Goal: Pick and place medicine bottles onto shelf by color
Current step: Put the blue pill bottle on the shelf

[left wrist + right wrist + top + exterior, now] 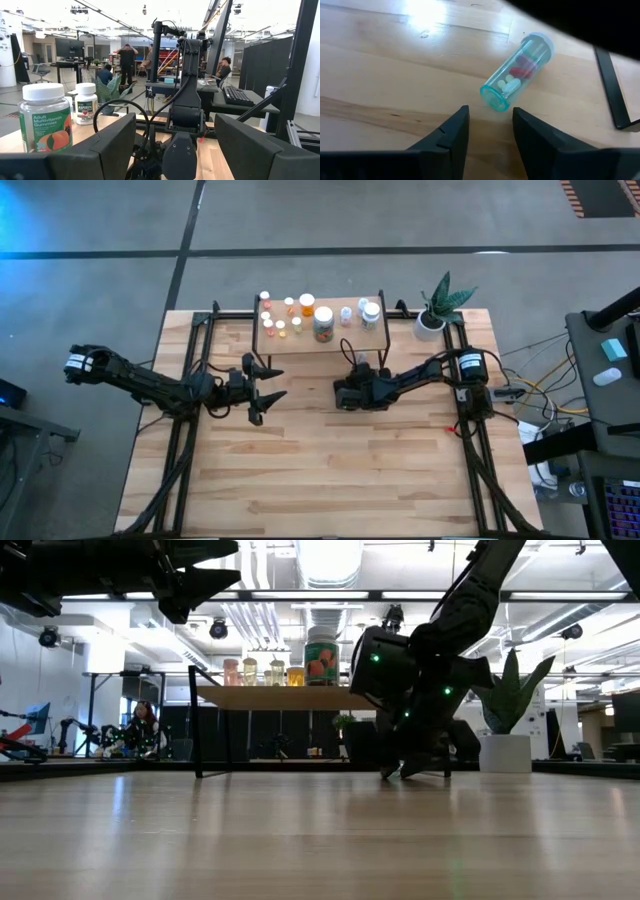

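Note:
A clear teal vial holding red and pale pills lies on its side on the wooden table, just ahead of my right gripper. That gripper slants down toward the table, its fingers apart and touching nothing. Several medicine bottles stand on the shelf: orange ones at its left, a large gummies bottle in the middle, an aspirin bottle and white-capped ones at its right. My left gripper hangs open above the table, left of the shelf's front, holding nothing.
A black shelf leg stands close to the vial's capped end. A white pot with a green plant sits at the table's far right corner. Black frame rails run along both table sides. Bare wood stretches across the near half.

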You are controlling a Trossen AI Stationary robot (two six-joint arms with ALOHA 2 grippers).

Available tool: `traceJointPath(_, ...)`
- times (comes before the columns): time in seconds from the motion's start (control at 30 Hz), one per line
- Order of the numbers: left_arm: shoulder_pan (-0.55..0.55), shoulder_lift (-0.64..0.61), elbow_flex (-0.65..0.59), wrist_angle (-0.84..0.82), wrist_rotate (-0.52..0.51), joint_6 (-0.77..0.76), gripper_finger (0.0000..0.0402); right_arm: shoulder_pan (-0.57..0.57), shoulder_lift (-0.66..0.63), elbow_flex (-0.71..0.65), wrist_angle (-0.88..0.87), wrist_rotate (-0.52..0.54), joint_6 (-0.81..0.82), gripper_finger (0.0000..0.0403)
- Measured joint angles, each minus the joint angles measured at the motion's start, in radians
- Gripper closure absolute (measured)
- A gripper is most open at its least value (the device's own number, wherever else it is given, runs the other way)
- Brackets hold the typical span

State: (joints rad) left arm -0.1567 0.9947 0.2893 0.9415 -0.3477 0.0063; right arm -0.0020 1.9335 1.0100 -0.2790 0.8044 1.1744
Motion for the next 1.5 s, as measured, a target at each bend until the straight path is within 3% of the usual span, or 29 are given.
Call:
traceJointPath(0.33,0.000,0.000,0.000,0.000,0.000,-0.001,0.0147,0.057,0.000,0.000,-0.004,0.005,-0.161,0.0311)
traceJointPath(0.6,0.000,0.000,0.000,-0.001,0.000,0.000,0.0147,0.171,-0.009,-0.002,-0.011,0.006,-0.272,0.0342)
traceJointPath(0.8,0.000,0.000,0.002,-0.009,0.000,0.000,0.0147,0.268,-0.044,-0.005,-0.009,-0.054,-0.324,0.0356)
traceJointPath(1.0,0.000,0.000,0.000,-0.009,0.000,-0.001,0.0147,0.336,-0.073,-0.034,-0.007,-0.046,-0.295,0.0360)
traceJointPath(1.2,0.000,0.000,-0.001,-0.018,0.000,-0.027,0.0147,0.338,-0.151,-0.138,0.010,0.052,-0.110,0.0360)
traceJointPath(1.33,0.000,0.031,0.003,-0.055,0.004,-0.040,0.0147,0.344,-0.266,-0.273,0.165,0.059,-0.121,0.0360)
traceJointPath(1.5,-0.002,0.157,0.038,-0.070,0.005,-0.102,0.0147,0.353,-0.449,-0.465,0.597,-0.054,-0.411,0.0360)
